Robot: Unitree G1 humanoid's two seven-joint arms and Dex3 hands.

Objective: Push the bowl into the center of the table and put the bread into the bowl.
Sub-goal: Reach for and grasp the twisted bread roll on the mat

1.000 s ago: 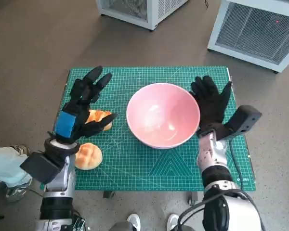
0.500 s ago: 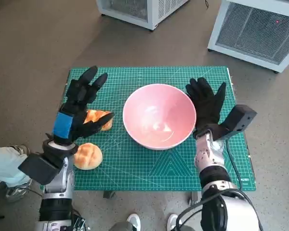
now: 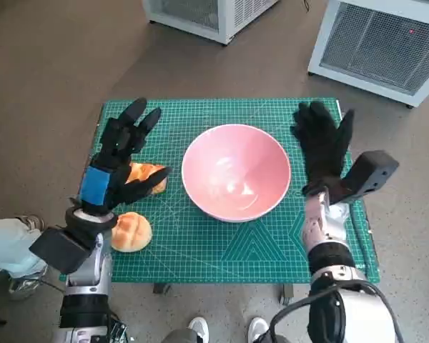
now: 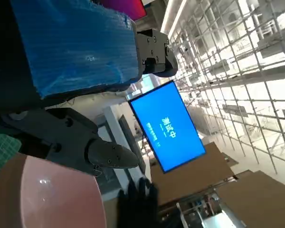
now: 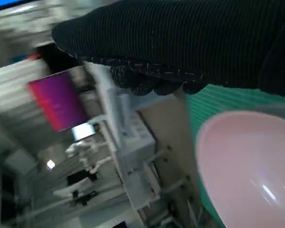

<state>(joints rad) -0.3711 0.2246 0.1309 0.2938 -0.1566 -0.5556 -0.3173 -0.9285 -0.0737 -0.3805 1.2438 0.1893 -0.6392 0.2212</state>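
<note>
Even bright light, right wrist view blurred

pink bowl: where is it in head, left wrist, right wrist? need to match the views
Head view: pink bowl mid-table on the green mat, between the left hand and right hand.
Left wrist view: bowl at the lower left corner, under the black fingers.
Right wrist view: bowl at lower right, below the glove.
Shared landmark: the green mat.
</note>
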